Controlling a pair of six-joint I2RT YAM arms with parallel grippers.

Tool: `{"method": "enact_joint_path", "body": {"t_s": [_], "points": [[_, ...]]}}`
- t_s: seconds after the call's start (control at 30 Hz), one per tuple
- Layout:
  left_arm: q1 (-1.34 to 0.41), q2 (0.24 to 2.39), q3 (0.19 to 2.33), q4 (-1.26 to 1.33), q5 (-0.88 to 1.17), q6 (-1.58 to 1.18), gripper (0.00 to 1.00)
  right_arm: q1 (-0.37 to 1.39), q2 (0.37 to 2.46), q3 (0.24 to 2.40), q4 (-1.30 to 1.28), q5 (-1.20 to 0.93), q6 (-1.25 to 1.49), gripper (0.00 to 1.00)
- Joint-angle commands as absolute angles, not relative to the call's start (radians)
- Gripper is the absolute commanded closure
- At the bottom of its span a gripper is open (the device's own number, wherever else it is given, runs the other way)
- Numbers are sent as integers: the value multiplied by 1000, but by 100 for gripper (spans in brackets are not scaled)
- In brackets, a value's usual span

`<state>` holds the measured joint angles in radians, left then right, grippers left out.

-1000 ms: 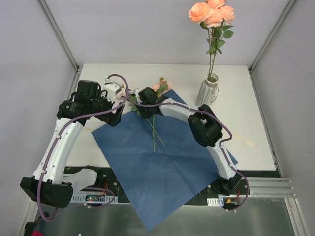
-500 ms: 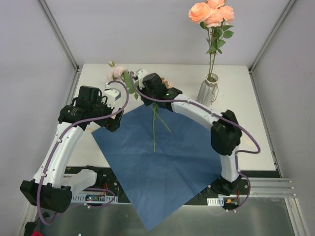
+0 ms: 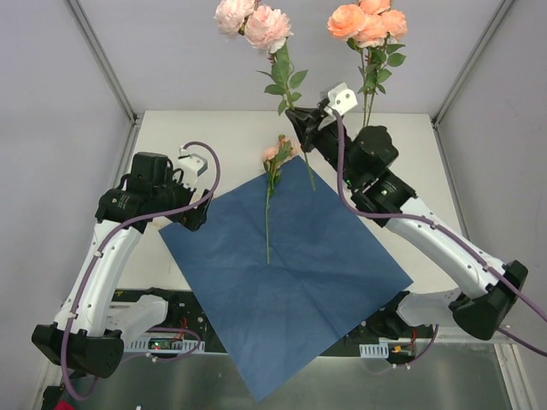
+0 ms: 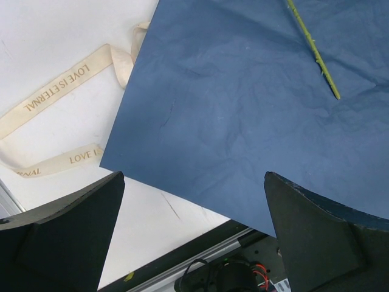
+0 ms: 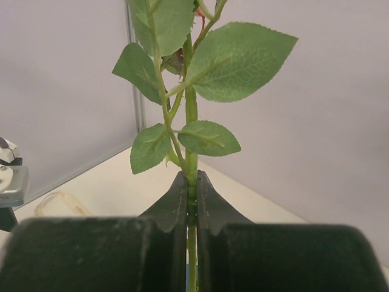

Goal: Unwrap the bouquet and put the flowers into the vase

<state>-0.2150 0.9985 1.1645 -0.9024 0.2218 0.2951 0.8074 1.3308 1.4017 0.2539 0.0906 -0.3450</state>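
My right gripper [image 3: 301, 128] [image 5: 191, 182] is shut on the green stem [image 5: 191, 121] of a pale pink rose [image 3: 252, 23] and holds it upright, high over the table's far side, just left of the vase. The vase is hidden behind my right wrist. Only the peach roses [image 3: 369, 21] standing in it show. Another flower [image 3: 268, 205] lies on the unfolded blue paper [image 3: 282, 273] [image 4: 243, 121], and its stem end [image 4: 316, 58] shows in the left wrist view. My left gripper [image 3: 192, 213] [image 4: 194, 243] hangs open over the paper's left corner, holding nothing.
A cream ribbon [image 4: 61, 85] printed "LOVE IS ETERNAL" lies loose on the white table [image 3: 427, 171] left of the paper. The paper's near corner overhangs the table's front edge above the arm bases. Grey walls close in the back and both sides.
My right gripper shut on the pale pink rose's stem, lifted it off the paper and swung up and right toward the vase. One flower stayed on the paper. The left arm barely moved.
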Motion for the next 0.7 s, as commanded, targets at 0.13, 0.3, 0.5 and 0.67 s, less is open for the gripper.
{"method": "enact_joint_path", "body": {"t_s": [0.13,0.3,0.5,0.67], "points": [[-213,980,1166,-904,207,285,1,718,1131,1312,517,109,-495,99],[-213,973,1151,-902,207,295,1,523,1063,1270,597,110,-410,99],[-213,985,1158,-900,204,298,1,391,1072,1223,728,132,-387,99],[-215,1008,1181,-897,219,299,1,344,1135,1172,903,303,-416,99]]}}
